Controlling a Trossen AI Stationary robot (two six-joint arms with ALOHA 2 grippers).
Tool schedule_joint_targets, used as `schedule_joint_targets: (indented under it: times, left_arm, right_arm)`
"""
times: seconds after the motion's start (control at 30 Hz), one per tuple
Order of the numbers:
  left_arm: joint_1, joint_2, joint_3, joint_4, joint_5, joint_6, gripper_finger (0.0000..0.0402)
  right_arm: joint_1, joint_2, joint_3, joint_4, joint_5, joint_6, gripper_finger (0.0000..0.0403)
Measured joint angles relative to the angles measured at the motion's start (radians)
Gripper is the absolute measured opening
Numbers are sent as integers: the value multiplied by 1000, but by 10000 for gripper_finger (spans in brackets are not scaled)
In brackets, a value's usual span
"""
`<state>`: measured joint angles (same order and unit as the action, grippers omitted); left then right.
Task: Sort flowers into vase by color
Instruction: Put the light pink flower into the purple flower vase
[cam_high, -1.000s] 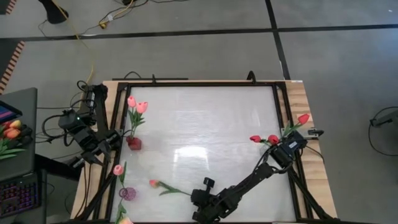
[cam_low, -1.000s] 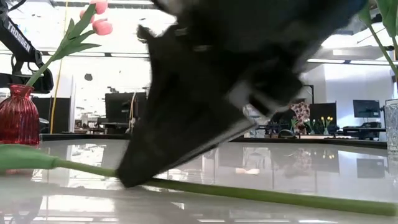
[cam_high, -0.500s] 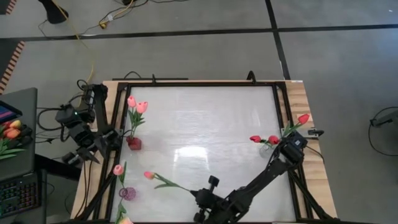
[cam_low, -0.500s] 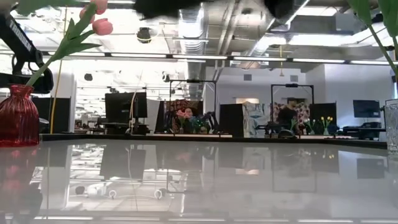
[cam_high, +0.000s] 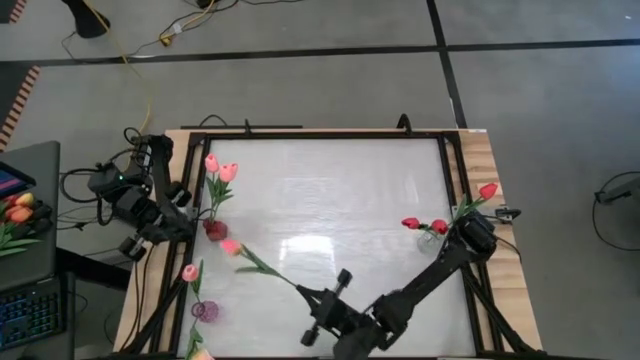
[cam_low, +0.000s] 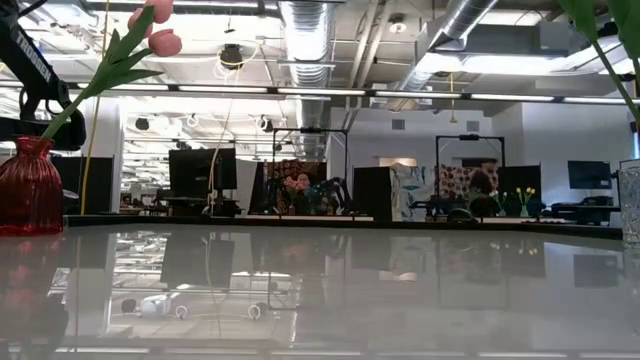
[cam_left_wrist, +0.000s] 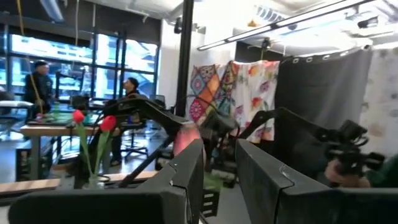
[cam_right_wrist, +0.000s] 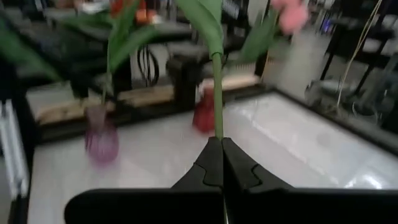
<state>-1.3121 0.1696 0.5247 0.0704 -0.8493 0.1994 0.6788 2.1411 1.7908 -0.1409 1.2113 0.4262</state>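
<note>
White table (cam_high: 330, 190), black frame around. Right gripper (cam_high: 303, 297) near front edge, pinching stem of pink tulip (cam_high: 231, 246), bud lifted toward red vase (cam_high: 214, 229) holding two pink tulips (cam_high: 220, 168). Purple vase (cam_high: 204, 310) just left of front. Clear vase (cam_high: 430, 236) with red tulips far right. Left gripper (cam_left_wrist: 219, 163) off table's left edge, fingers partly spread, empty.

Around the white table (cam_high: 330, 190)

Orange tulips (cam_high: 18, 212) lie on a dark desk beyond the table's left edge, a keyboard (cam_high: 30, 318) just below them; a yellow cable (cam_high: 128, 60) trails across the grey floor (people sit far behind).
</note>
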Motion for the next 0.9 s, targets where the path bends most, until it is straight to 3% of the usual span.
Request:
schedule_joint_targets:
  times: [0.13, 0.37, 0.6, 0.9]
  left_arm:
    - [0, 0, 0, 0, -34, 0, 82]
    - [0, 0, 0, -11, -78, -1, 82]
    - [18, 35, -18, 17, -112, 57, 100]
    - [202, 212, -18, 206, -106, 131, 182]
  right_arm:
    - [-54, -2, 0, 319, -17, -311, 16]
    - [-158, -2, 1, 752, -256, -671, 16]
    - [-255, -3, 2, 834, -492, -657, 16]
    - [-300, -3, 2, 857, -533, -635, 16]
